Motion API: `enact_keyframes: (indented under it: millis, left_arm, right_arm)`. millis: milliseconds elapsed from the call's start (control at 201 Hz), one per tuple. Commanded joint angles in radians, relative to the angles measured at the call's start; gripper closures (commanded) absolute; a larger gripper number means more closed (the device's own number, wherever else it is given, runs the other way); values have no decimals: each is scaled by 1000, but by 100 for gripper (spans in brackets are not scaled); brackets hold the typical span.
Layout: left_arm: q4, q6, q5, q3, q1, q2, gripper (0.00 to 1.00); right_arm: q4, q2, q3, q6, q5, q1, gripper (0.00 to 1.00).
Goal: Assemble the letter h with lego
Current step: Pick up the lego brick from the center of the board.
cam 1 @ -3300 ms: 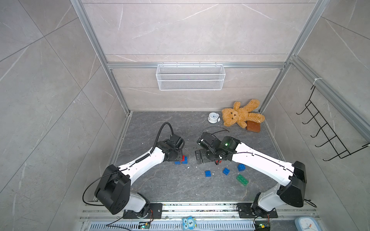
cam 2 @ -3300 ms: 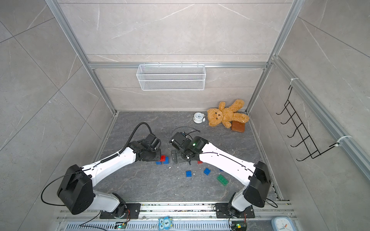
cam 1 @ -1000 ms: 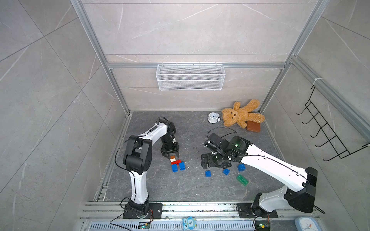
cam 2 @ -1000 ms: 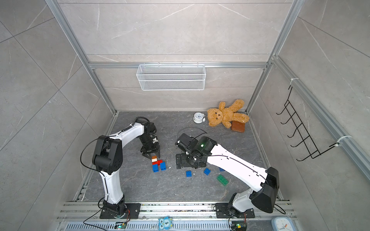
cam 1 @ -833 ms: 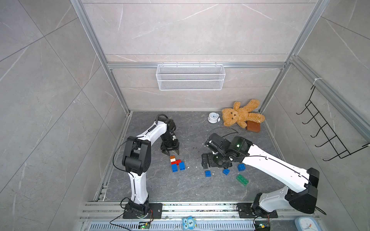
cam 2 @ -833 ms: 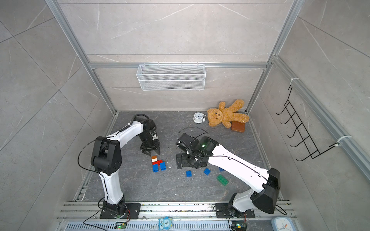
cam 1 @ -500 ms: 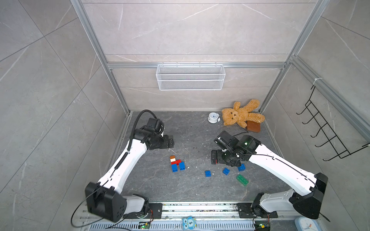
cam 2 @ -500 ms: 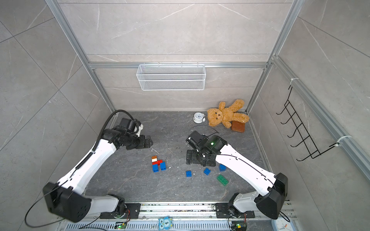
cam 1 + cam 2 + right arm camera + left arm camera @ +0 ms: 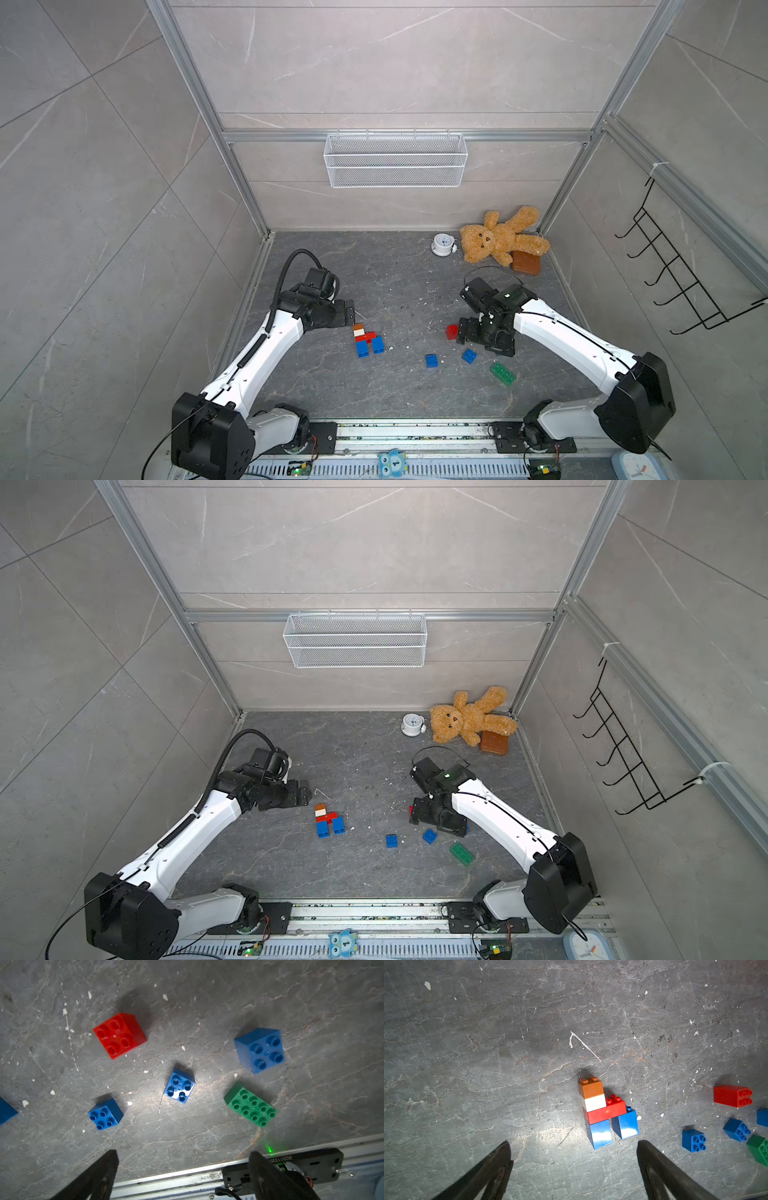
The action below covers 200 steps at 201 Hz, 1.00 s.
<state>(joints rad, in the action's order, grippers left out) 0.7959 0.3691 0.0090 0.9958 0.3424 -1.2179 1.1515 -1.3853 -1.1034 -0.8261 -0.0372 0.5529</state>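
- The left gripper (image 9: 573,1144) has its jaws spread wide with nothing between them. It hovers over the grey floor (image 9: 488,1043) just beside the built piece (image 9: 365,338) and does not touch it.
- The built piece lies flat on the floor, left of centre in both top views.
- Left wrist view of the build: an orange brick (image 9: 590,1088) is joined to a white brick (image 9: 593,1102), and the white one sits on one end of a long red brick (image 9: 606,1112). The two blue bricks (image 9: 599,1135) hang from the red one as legs, with a narrow gap between them.
- The right gripper (image 9: 184,1152) is also spread wide and empty, and it hangs above the loose lego.
- The loose pieces sit studs up and apart from one another: a red square brick (image 9: 119,1035), three blue square bricks (image 9: 179,1085) and a long green brick (image 9: 250,1104).
- In a top view the red square brick (image 9: 452,331) sits just beside the right gripper's fingers.
- A teddy bear (image 9: 500,237) and a clock (image 9: 443,244) lie in the far right corner, well apart from the bricks.
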Motion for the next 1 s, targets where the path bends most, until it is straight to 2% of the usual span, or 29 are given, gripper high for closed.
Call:
enact_keyframes:
  millis: [0,150,514,763,992]
  left_arm:
    - [-31,-13,-8,2,-2,19,4]
    - [-62,-2,26,-33,0,17,5]
    - [-96,-2,13,-100,47,24,6]
    - [-98,-11,-10,-99,79,-5,7]
    - [-99,-17,-22,-102,96,-13,7]
  right_arm:
    - [45,7,-8,2,-41,-40,2]
    - [27,28,39,28,-29,-150,5]
    - [-42,-39,89,124,-87,-268,12]
    - [-147,-138,118,222,-108,-289,14]
    - [-231,-168,181,238,-70,-313,14]
